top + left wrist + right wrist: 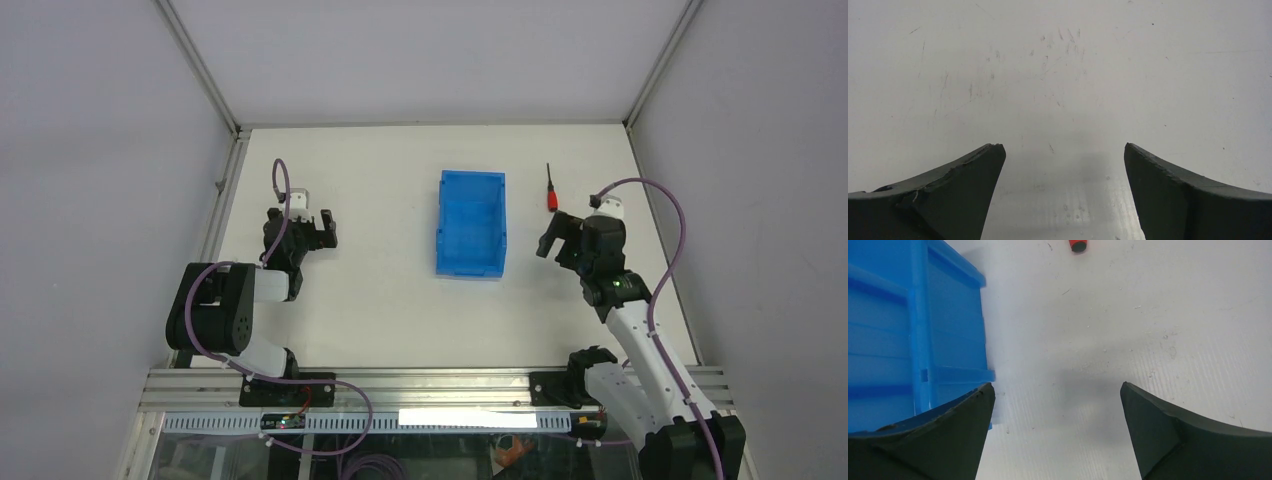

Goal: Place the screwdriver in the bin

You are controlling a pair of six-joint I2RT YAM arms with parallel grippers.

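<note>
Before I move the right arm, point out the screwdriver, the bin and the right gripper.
screwdriver (551, 200), top external view, red handle.
bin (472, 177), top external view, far wall.
right gripper (1056, 386), right wrist view, midway between its open fingertips.

A blue bin (470, 226) stands empty near the middle of a white table (380, 310), its lower front towards the arms. The screwdriver (550, 189) lies on the table just right of the bin's far corner, apart from it, red handle nearest the arms and shaft pointing away. The right gripper (558, 234) hangs near the handle, jaws parted, between bin and table edge. The left gripper (313, 226), also parted, sits well left of the bin.
</note>
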